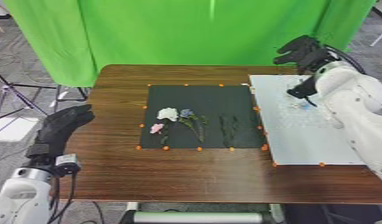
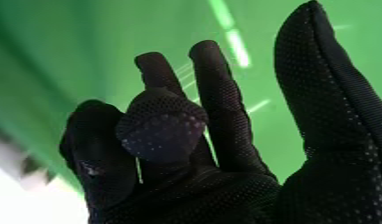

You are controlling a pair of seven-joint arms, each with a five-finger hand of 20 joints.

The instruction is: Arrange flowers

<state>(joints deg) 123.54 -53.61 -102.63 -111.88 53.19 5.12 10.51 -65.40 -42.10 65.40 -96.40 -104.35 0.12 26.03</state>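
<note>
My right hand (image 1: pixel 303 52) is above the far end of the white board, away from the flowers. In the right wrist view, the same hand (image 2: pixel 205 192) is open and empty, with one finger bent and the thumb upright. My left hand (image 1: pixel 61 126) rests open off the table's left edge. On the black mat (image 1: pixel 218 95) lie a white flower (image 1: pixel 168 114), a blue flower (image 1: pixel 187 113) with a leafy stem, and a pink flower (image 1: pixel 156 128) lower down. Thin green stems (image 1: pixel 228 129) lie to their right.
The white board (image 1: pixel 303 145) lies right of the mat, with small pale bits on its surface. Orange markers edge the mat and board. Brown wooden table (image 1: pixel 121 90) surrounds the mat, and a green curtain (image 1: pixel 187 35) hangs behind.
</note>
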